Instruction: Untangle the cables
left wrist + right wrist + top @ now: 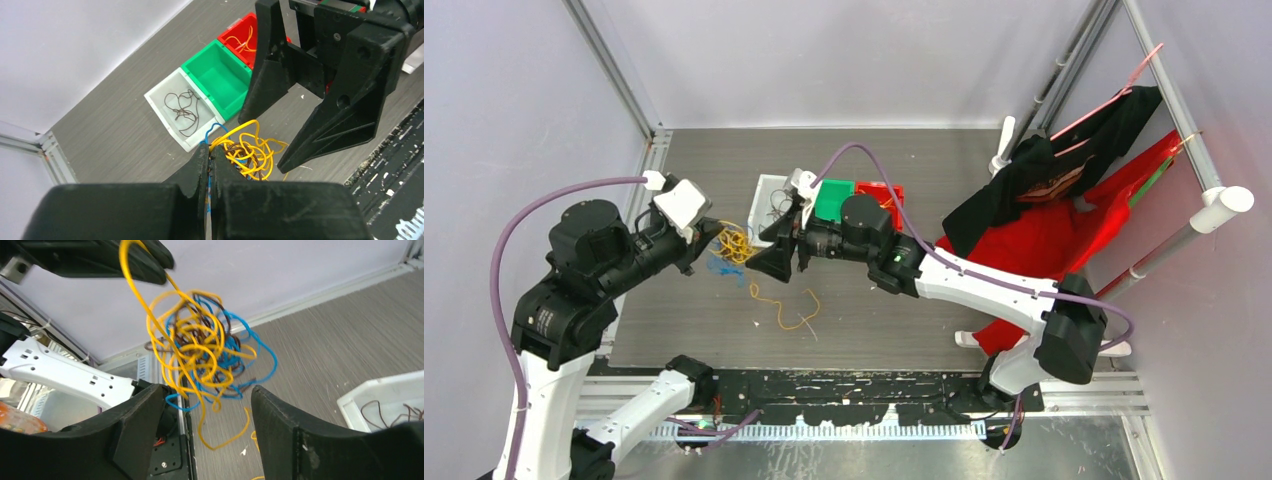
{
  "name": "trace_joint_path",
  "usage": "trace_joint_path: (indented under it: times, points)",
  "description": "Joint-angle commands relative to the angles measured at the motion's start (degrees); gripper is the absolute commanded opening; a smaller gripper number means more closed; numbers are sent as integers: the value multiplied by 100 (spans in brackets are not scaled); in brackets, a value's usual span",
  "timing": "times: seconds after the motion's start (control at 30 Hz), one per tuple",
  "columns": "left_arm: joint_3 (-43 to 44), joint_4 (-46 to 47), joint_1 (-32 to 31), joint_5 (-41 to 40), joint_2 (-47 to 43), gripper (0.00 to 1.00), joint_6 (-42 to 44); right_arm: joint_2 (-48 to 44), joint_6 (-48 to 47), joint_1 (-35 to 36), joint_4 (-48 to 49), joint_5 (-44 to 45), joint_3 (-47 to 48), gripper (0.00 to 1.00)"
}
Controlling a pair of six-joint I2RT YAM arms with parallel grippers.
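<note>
A tangle of yellow-orange, blue and dark brown cables [736,244] hangs in the air from my left gripper [716,240]. In the left wrist view that gripper [211,150] is shut on strands of the tangle [252,152]. My right gripper [770,256] is open and empty, just right of the tangle. In the right wrist view the tangle [200,352] hangs just beyond the open right gripper [208,389], with the lowest strands dipping between its fingertips. One loose yellow-orange cable [784,305] lies on the table below.
Three bins stand in a row behind the grippers: a white one [170,117] holding dark brown wires, a green one [220,75], and a red one [242,40] holding orange wires. Red and black garments [1064,220] hang on a rack at the right.
</note>
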Motion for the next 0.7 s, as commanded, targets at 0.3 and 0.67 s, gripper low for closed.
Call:
trace_joint_path:
  times: [0.3,0.67]
  points:
    - [171,-5,18,594,33,0,-421,607,-168,261,331,73,1120,22]
    - [856,-1171,24,1187,291,69,-209,-83,1601,-512,3038,-1232,-535,1]
